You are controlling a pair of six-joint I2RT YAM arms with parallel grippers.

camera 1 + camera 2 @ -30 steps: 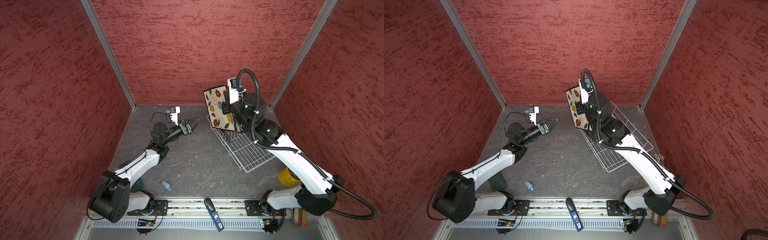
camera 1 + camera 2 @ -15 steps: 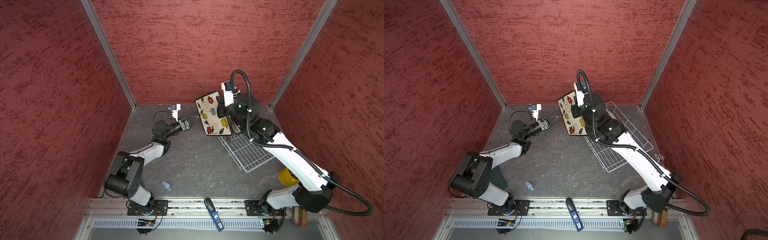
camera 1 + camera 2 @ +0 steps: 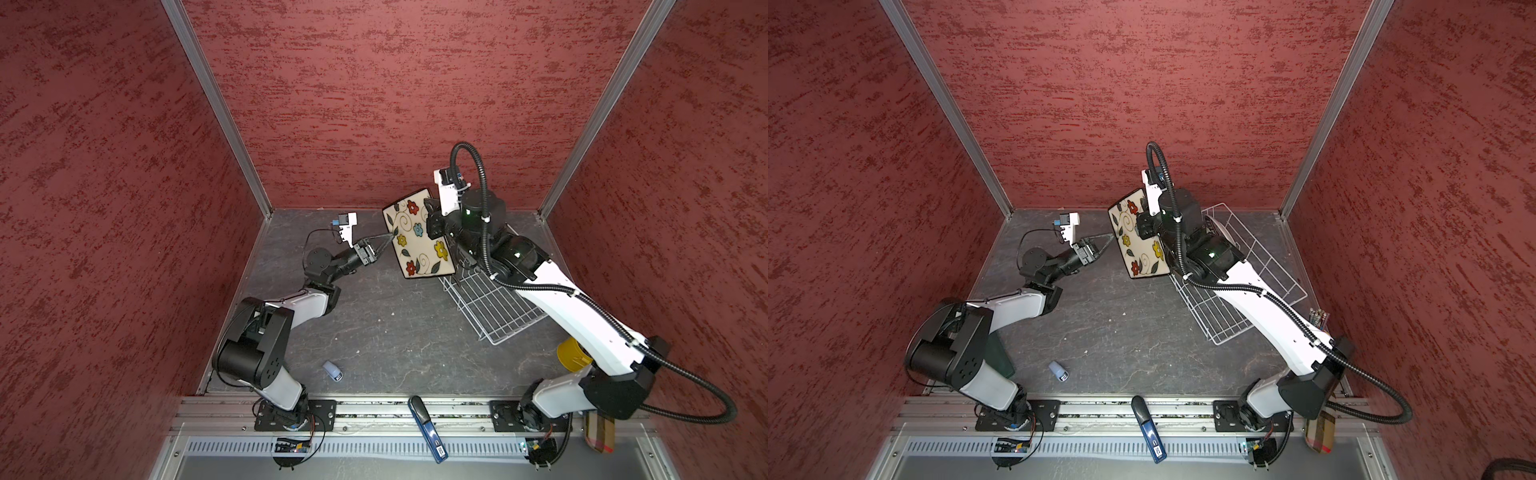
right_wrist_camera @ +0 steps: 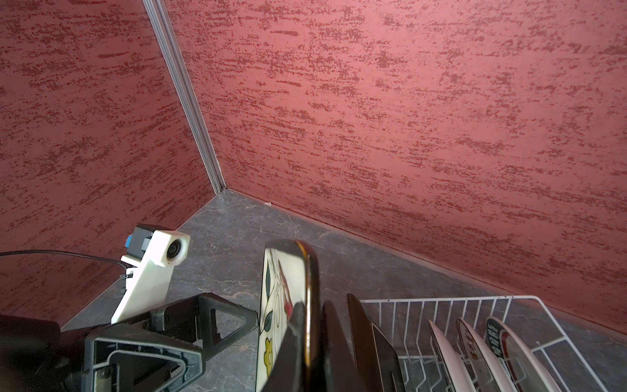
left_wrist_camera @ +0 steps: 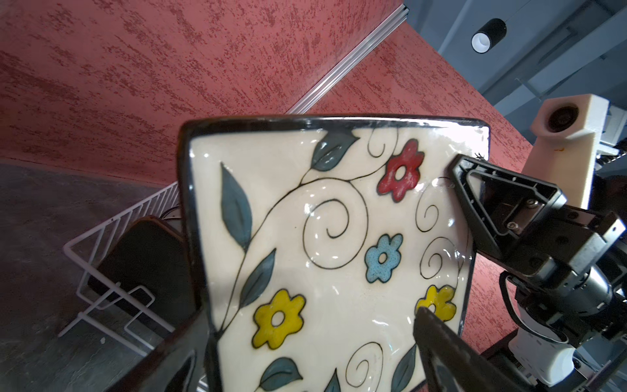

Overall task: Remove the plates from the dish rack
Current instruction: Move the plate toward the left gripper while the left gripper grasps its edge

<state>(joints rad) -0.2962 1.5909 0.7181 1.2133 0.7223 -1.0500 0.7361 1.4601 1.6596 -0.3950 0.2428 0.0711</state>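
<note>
The cream flowered square plate (image 3: 417, 239) (image 3: 1138, 241) hangs upright in the air just left of the white wire dish rack (image 3: 490, 303) (image 3: 1225, 316). My right gripper (image 3: 432, 222) (image 4: 310, 339) is shut on the plate's edge. The left gripper (image 3: 384, 245) (image 5: 305, 339) is open, and its fingertips sit close in front of the flowered face (image 5: 322, 237); I cannot tell whether they touch it. In the rack stand a dark brown square plate (image 4: 366, 339) (image 5: 142, 258) and three round white plates (image 4: 471, 349).
A small blue-grey item (image 3: 332, 371) lies on the dark floor near the front. A yellow cup (image 3: 571, 353) sits under the right arm, and a blue tool (image 3: 428, 428) lies on the front rail. Red walls close three sides.
The right gripper has carried the flowered plate out of the rack, leftward and forward, up to the left gripper's tips. The left arm has folded its elbow up while its gripper stayed roughly in place.
</note>
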